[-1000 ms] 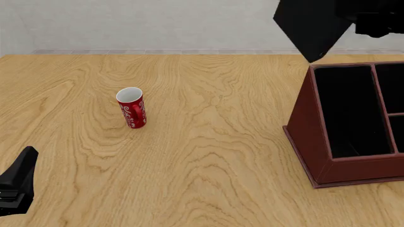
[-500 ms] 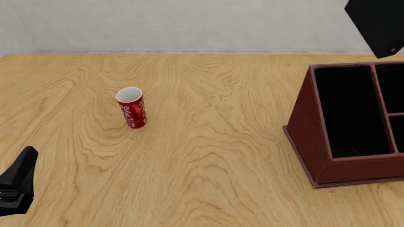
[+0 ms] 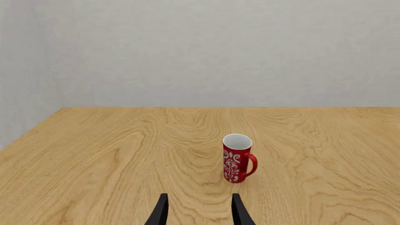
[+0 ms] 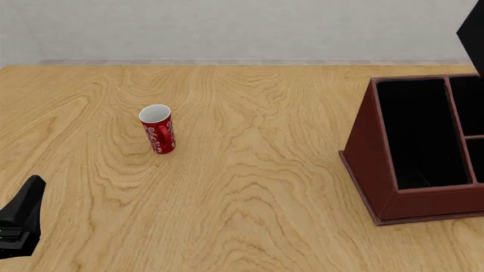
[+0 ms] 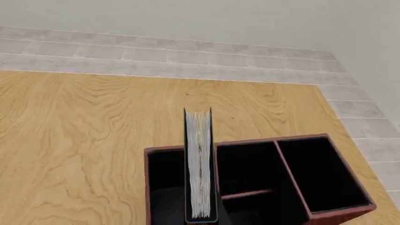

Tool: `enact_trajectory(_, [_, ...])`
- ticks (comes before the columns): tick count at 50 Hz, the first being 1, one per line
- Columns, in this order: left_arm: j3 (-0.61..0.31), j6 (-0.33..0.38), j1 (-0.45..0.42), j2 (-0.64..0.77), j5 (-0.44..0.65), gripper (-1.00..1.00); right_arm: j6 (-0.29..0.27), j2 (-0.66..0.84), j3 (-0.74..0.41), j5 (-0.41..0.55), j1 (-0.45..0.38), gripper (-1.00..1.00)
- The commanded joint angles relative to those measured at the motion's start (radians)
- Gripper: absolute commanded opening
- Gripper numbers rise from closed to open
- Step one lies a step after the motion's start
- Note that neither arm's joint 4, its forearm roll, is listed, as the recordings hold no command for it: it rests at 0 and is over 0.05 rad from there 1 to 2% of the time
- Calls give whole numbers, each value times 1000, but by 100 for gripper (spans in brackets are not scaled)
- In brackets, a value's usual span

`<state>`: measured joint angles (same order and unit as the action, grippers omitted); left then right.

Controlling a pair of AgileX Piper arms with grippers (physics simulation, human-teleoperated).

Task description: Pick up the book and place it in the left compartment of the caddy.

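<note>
The wooden worktop (image 4: 250,170) fills most of the front view, with a pale wall behind it. The caddy (image 4: 378,181), a dark red-brown box with sloped sides and a black inside, sits on the worktop at the right. Its left compartment (image 4: 420,133) is the long black slot, and smaller sections lie past the divider.

The book (image 5: 200,164) appears in the right wrist view edge-on, white pages facing the camera between thin black covers. It hangs above the caddy, roughly over the divider beside the left compartment, and extends forward from where the right fingers would be. Those fingers are out of sight in every view, so I cannot tell how far open they are or how they meet the book. In the front view only a black corner (image 4: 472,34) shows at the top right edge.

The red mug (image 4: 158,129) with a white pattern stands upright on the worktop, ahead of the left fingers (image 3: 200,213), which are parted with nothing between them. No readable writing shows on anything.
</note>
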<state>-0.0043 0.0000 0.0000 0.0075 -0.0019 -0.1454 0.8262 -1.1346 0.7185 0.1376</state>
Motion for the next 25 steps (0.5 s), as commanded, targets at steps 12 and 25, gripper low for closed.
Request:
enact_trajectory(12, [0,0,0,0,0,100,32,-3,82,24,60,-100])
enact_trajectory(25, [0,0,0,0,0,100,31,31,138,8,21,-100])
